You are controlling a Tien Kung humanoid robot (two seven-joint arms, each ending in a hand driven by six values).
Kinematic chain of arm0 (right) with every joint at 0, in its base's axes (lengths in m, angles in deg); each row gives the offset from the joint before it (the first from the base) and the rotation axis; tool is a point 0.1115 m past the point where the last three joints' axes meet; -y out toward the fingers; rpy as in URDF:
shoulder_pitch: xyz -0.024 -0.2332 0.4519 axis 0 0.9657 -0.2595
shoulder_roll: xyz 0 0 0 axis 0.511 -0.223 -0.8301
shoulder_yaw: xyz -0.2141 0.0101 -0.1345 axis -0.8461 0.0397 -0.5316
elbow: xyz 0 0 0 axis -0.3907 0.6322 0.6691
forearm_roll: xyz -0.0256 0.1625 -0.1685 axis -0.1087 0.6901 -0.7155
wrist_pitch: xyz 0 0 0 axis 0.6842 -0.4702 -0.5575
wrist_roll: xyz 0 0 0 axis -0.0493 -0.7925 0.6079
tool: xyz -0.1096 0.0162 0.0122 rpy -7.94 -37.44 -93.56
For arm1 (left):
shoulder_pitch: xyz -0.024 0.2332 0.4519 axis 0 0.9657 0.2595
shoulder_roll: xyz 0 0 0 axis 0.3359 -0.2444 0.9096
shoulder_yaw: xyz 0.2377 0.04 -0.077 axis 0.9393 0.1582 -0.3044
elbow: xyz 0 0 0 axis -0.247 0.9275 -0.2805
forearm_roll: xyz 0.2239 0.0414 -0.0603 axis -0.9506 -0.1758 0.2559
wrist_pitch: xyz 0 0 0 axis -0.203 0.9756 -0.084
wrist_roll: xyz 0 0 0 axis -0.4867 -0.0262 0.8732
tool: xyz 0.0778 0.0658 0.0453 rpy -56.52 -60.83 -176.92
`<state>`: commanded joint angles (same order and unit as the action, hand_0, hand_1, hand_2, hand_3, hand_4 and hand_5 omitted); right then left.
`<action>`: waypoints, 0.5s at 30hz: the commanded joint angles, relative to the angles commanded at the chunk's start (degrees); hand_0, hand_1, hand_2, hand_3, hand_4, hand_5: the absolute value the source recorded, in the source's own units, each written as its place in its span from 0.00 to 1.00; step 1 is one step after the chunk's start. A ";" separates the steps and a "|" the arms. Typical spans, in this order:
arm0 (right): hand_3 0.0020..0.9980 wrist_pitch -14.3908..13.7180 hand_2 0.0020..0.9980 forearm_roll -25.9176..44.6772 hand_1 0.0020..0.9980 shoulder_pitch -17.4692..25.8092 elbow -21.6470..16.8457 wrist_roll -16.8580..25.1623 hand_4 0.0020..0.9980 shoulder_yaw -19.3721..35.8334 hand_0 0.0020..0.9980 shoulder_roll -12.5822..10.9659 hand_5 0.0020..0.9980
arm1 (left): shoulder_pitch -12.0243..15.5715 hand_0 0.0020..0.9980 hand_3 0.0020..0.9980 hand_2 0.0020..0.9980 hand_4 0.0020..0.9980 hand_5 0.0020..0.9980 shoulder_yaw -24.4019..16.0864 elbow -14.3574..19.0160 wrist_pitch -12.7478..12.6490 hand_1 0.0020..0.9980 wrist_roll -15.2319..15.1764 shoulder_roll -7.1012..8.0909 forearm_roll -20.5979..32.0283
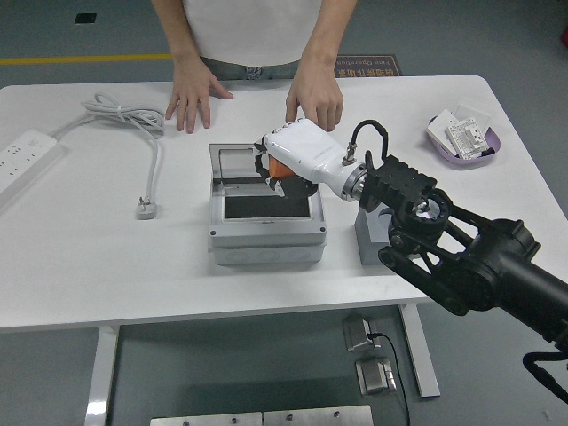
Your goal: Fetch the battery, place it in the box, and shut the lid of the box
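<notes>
**Battery held over open box**

Right robot hand, white shell, fingers curled around the orange block-shaped battery, above the open grey plastic box on the white table. Box lid raised at rear. Person's hand just behind the robot hand.

No text can be read for certain. A dark floor sign beyond the table carries pale lettering, too blurred to make out; packets in the purple tray show tiny illegible print.
</notes>
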<state>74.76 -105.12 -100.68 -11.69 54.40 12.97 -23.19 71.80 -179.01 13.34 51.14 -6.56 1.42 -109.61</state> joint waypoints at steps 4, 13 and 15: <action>0.27 0.12 0.27 -0.01 0.22 -0.17 -0.61 -0.09 0.06 0.27 0.07 -0.51 0.00 | 0.06 0.64 0.84 0.72 0.88 0.65 -0.06 0.00 -0.01 0.66 0.03 -0.02 -0.01; 0.27 0.09 0.27 0.59 0.22 0.02 -0.23 -0.04 0.06 0.05 0.07 0.08 0.00 | 0.00 0.64 0.84 0.72 0.89 0.65 0.00 0.00 -0.02 0.66 -0.01 -0.02 0.03; 0.27 0.09 0.27 0.58 0.22 0.10 -0.10 -0.06 0.06 0.05 0.07 0.35 0.00 | 0.01 0.64 0.84 0.72 0.89 0.65 -0.01 0.00 -0.01 0.66 0.01 -0.04 0.01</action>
<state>74.86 -104.54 -100.58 -11.80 54.34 13.02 -22.84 71.80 -179.02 13.34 51.13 -6.56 1.38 -109.61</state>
